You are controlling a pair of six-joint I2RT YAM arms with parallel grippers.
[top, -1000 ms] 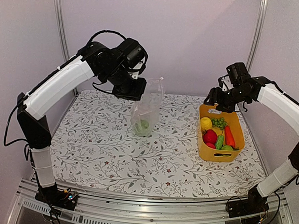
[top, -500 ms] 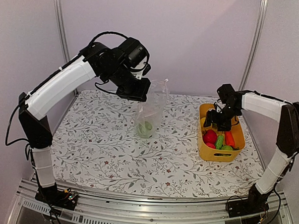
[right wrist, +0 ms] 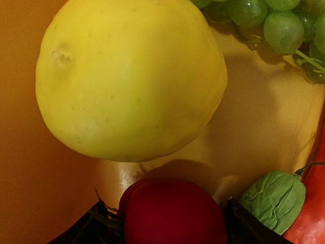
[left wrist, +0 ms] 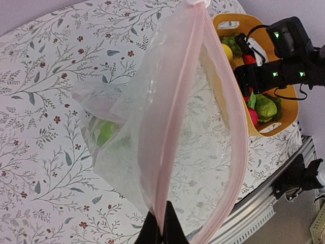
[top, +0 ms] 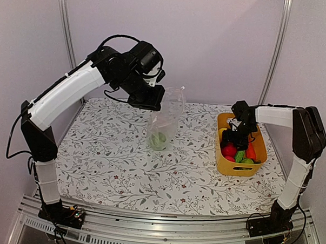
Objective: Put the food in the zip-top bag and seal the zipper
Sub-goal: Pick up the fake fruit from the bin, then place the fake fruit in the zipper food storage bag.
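Across the flowery counter [top: 107, 157] the setup makes sense to me. Up top the left arm [top: 66, 96] reaches over, and the left hand [left wrist: 161, 229] is pinched tight on one lip of the zip-top bag [left wrist: 147, 132]. That holds the bag upright with its mouth gaping, so stuff can just be dropped in. Well apart on the right sits the yellow basket [top: 226, 167], and the right hand [top: 239, 141] is dipped down inside it. Its fingers sit either side of a red ball [right wrist: 172, 213], just below the lemon [right wrist: 127, 76], with the grape bunch [right wrist: 274, 20] behind. I can't tell if it's squeezing yet or only straddling. One green round piece [left wrist: 106, 134] already lies in the bag's bottom. And the zipper [left wrist: 177, 101], that pinkish strip along the mouth, is spread wide, so I'd say sealing is a long way off.
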